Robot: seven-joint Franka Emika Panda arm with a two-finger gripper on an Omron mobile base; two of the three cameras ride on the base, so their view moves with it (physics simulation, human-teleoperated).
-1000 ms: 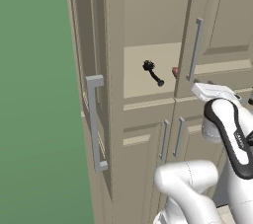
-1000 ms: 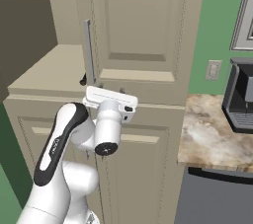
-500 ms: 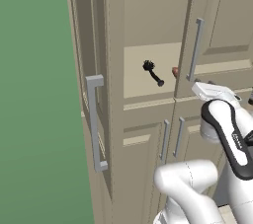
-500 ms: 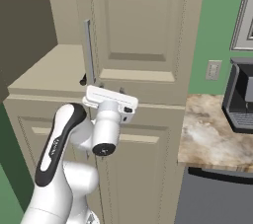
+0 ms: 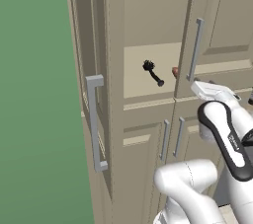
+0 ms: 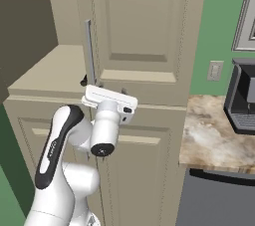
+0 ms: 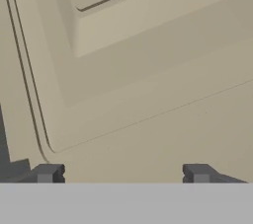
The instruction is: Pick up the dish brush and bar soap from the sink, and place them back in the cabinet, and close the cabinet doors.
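The black dish brush (image 5: 152, 71) lies on the beige shelf (image 5: 143, 82) inside the tall cabinet. Beside it, the pinkish bar soap (image 5: 175, 72) peeks out from behind the right cabinet door (image 5: 217, 25). That door is closed, with its grey bar handle (image 5: 196, 50) showing. The left cabinet door (image 5: 101, 94) is swung wide open and seen edge-on. My gripper (image 7: 122, 173) is open with nothing between its fingertips (image 7: 47, 172), pressed close to the raised panel of the right door (image 7: 148, 70). In the right base view the gripper (image 6: 104, 90) meets the lower edge of the right door (image 6: 144, 26).
The open left door's long handle (image 5: 94, 119) juts out toward the base. Low beige cabinet fronts (image 5: 168, 139) sit under the shelf. A marble counter (image 6: 214, 130) with a dark coffee machine (image 6: 244, 95) lies to the right. A green wall (image 5: 34, 94) is at left.
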